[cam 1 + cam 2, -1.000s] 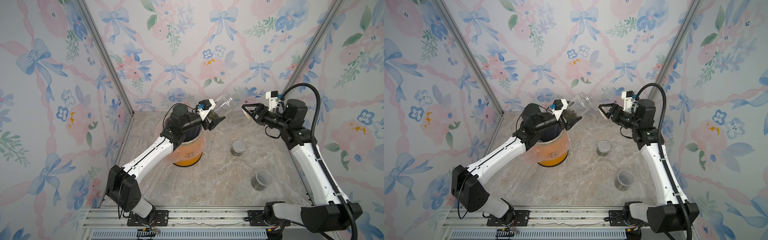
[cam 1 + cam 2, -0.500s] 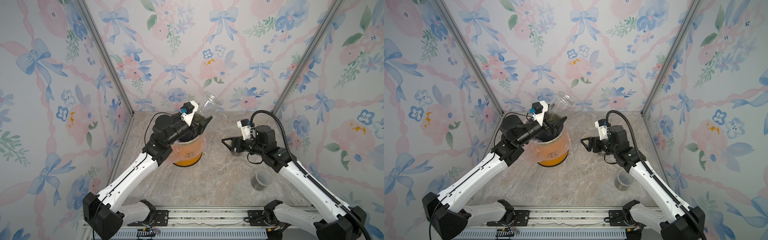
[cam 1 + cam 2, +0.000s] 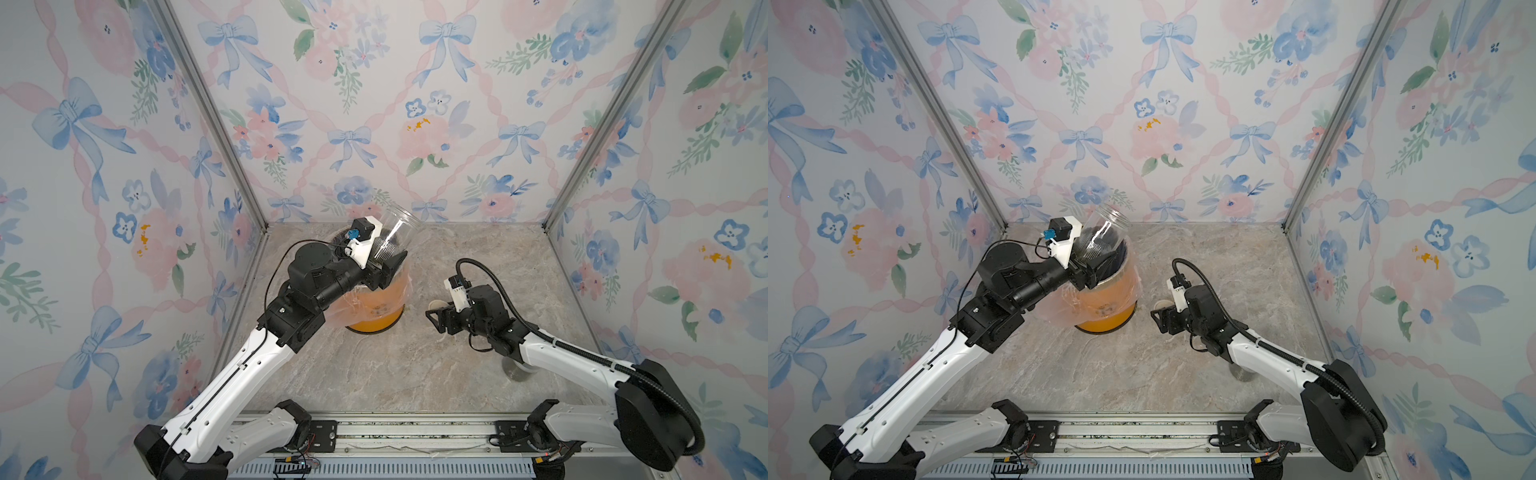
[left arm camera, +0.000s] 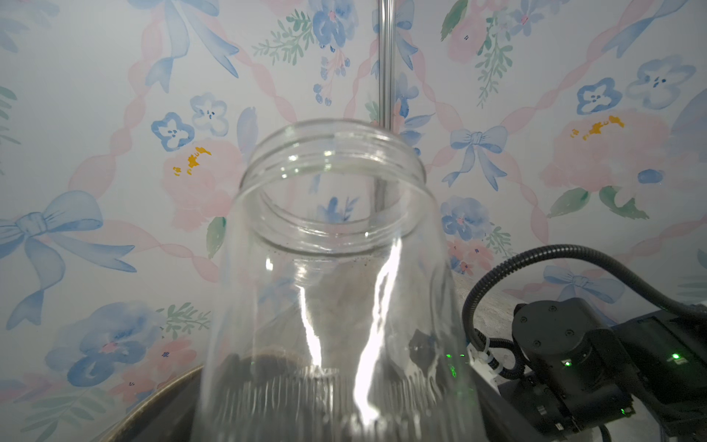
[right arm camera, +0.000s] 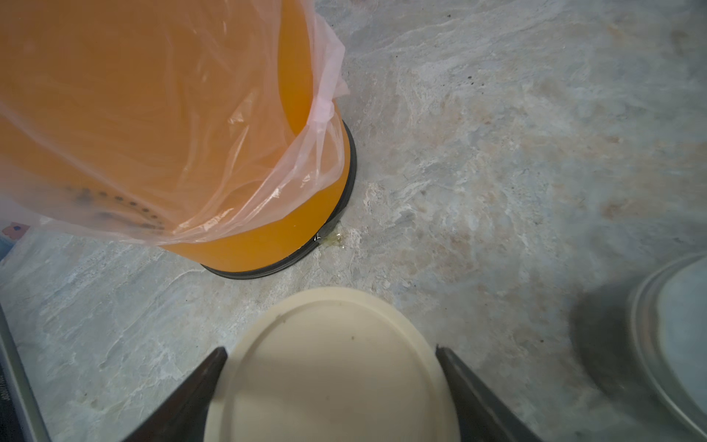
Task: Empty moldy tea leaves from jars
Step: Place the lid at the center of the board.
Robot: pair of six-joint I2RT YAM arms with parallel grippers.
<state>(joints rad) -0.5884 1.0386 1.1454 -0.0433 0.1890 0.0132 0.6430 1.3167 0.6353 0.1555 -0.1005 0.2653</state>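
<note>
My left gripper (image 3: 386,266) is shut on the base of a clear jar (image 3: 395,232) with no lid on it. It holds the jar over the orange bin (image 3: 376,312), with the mouth tilted up toward the back wall. In the left wrist view the jar (image 4: 336,268) fills the middle, and clear, ribbed glass shows low near its base. My right gripper (image 5: 329,349) is shut on a beige lid (image 5: 333,367), low over the table to the right of the bin. In both top views the lid (image 3: 1159,306) peeks out at the fingers.
A jar with a silver lid (image 5: 673,336) stands just right of my right gripper; the arm hides it from above. A grey jar (image 3: 515,370) stands partly under the right forearm. The bin's plastic liner (image 5: 267,160) hangs down its side.
The right arm came down from beside the raised jar to just above the table by the bin, still holding the lid. The left arm drew the jar leftward over the bin.
</note>
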